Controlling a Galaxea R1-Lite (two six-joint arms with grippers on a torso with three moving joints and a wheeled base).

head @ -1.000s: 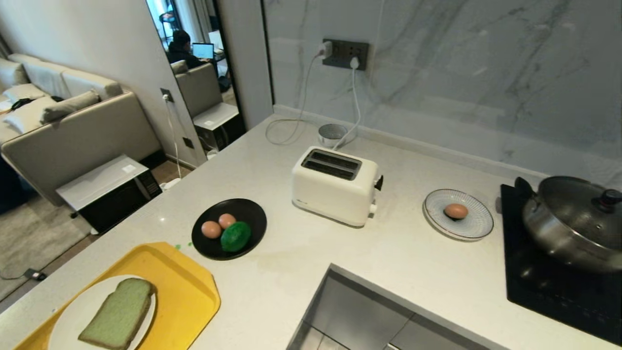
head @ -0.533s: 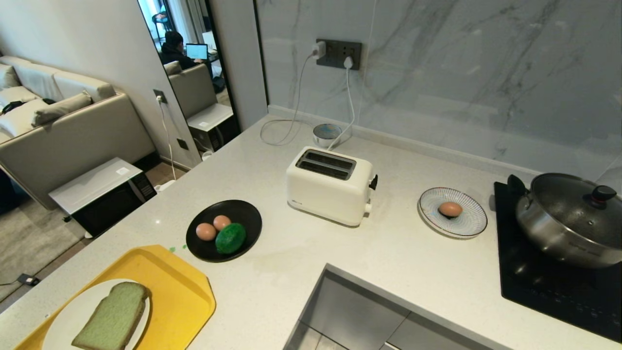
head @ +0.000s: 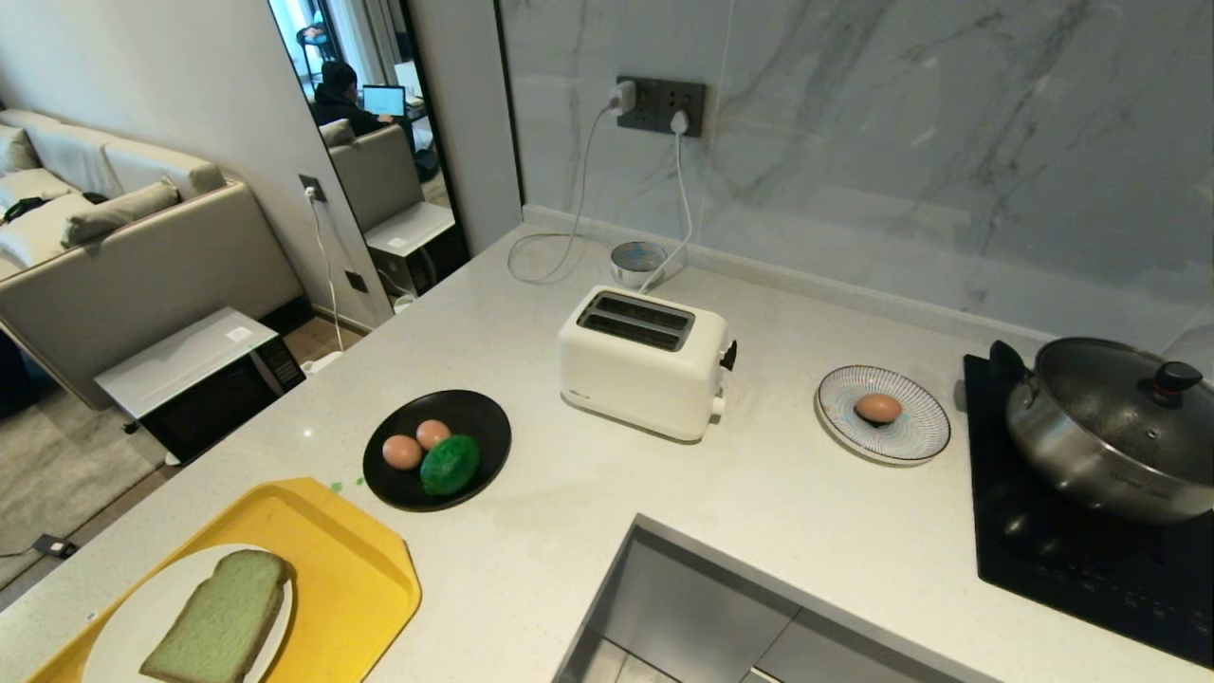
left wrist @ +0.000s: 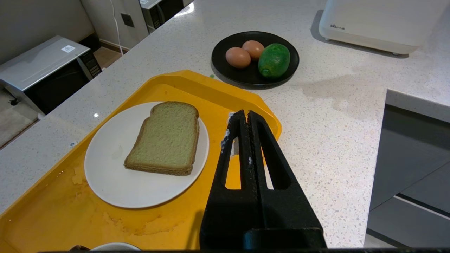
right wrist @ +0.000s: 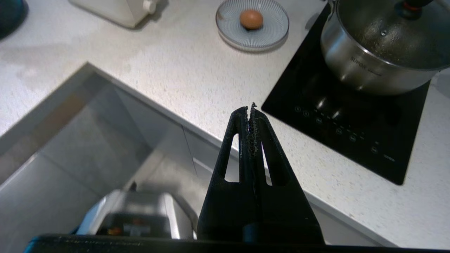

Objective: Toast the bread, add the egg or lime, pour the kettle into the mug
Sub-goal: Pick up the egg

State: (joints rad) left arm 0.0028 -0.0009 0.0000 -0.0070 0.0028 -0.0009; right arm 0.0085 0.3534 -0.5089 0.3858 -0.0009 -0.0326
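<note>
While the bread (left wrist: 163, 137) is laid on the white plate (left wrist: 116, 182), both the left gripper (left wrist: 244, 116) and the right gripper (right wrist: 249, 109) are kept closed and empty above the worktop (head: 759, 493).

A white toaster (head: 645, 360) is sitting mid-counter, its cord running to the wall socket (head: 661, 105); a lidded steel pot (head: 1110, 427) is resting on the black hob (head: 1072, 560); a yellow tray (head: 341, 569) is lying near the counter's edge.

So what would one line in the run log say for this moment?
stage: not started | bread: on white plate | toaster: empty | left gripper: shut, empty | right gripper: shut, empty
</note>
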